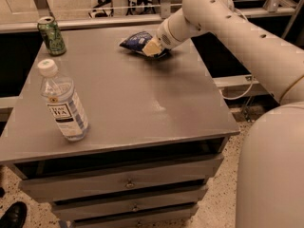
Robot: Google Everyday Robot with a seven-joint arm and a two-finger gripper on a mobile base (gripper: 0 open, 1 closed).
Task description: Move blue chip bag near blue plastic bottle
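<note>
one blue plastic bottle [64,106] stands upright, white cap on, at the near left part of one grey table [142,103]. one blue chip bag [135,41] lies on the tabletop, well apart from the bottle, beyond it and off to its right, close to the far edge. one gripper [152,47] sits at the bag's right end, touching it; whether it is spread or pinching the foil i cannot tell. one white arm [237,32] runs from the gripper out to the right of the bottle. one green can [51,35] stands upright beyond the bottle, a little to its left, well apart from the bag. drawer fronts are stacked below the bottle, two knobs counted. one dark shoe [13,214] is on the floor, below and left of the bottle.
</note>
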